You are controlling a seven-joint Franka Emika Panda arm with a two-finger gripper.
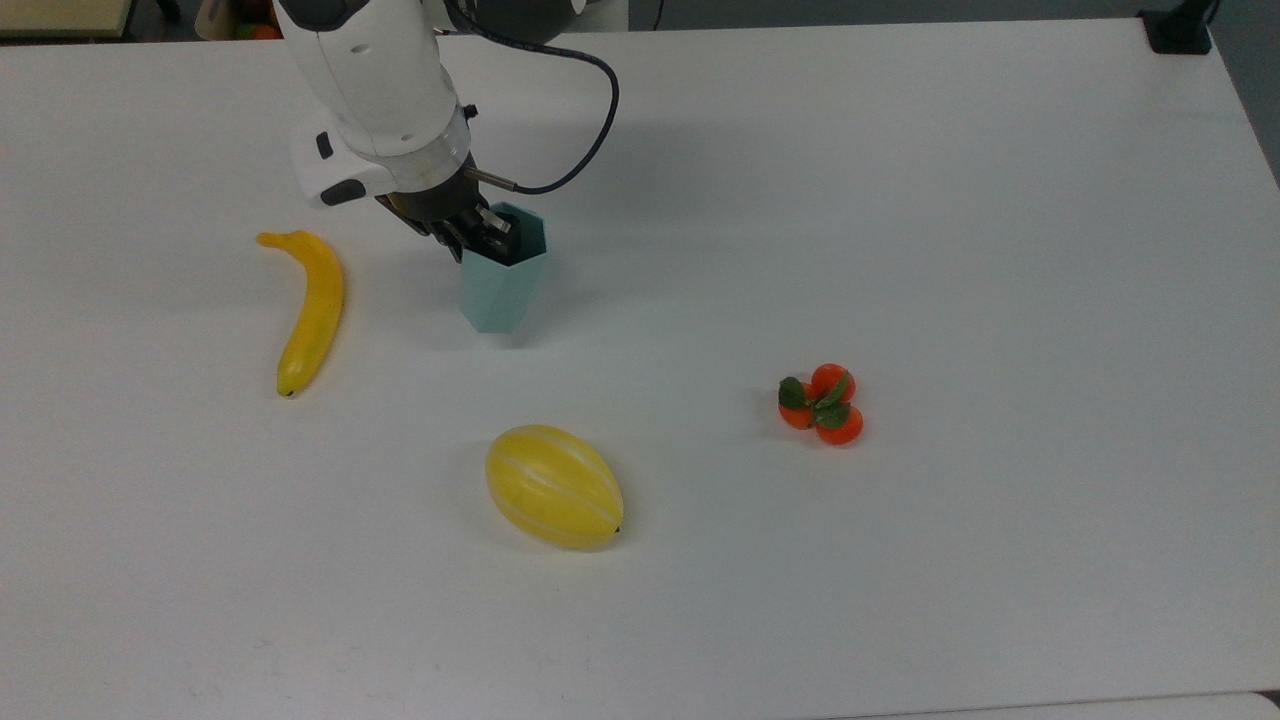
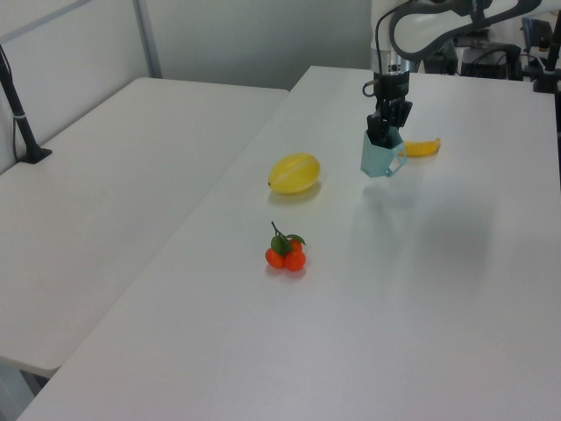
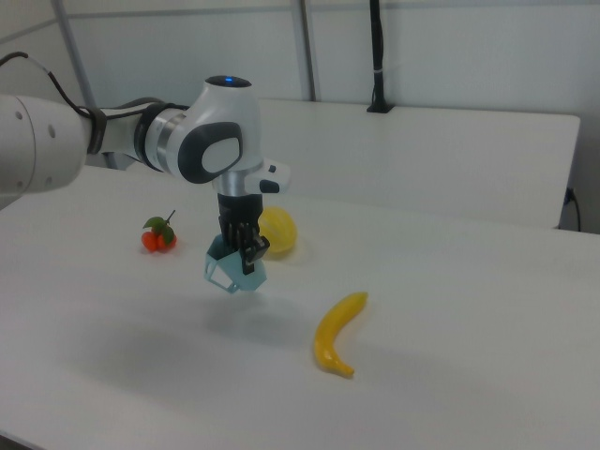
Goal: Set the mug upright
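Gripper (image 1: 487, 237) pinches mug (image 1: 500, 285) rim, 1 finger inside, mug hanging below it, clear above table (image 1: 900, 200), still tilted. Judgement: level base, lower straight until flat contact, then release. Banana (image 1: 310, 305) beside, melon (image 1: 553, 486) farther off.

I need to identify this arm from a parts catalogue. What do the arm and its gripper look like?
The arm has glossy white rounded shells with dark grey joint sections and a round black cap carrying a blue light. A thin black cable loops along the wrist. The gripper is small, black and two-fingered.
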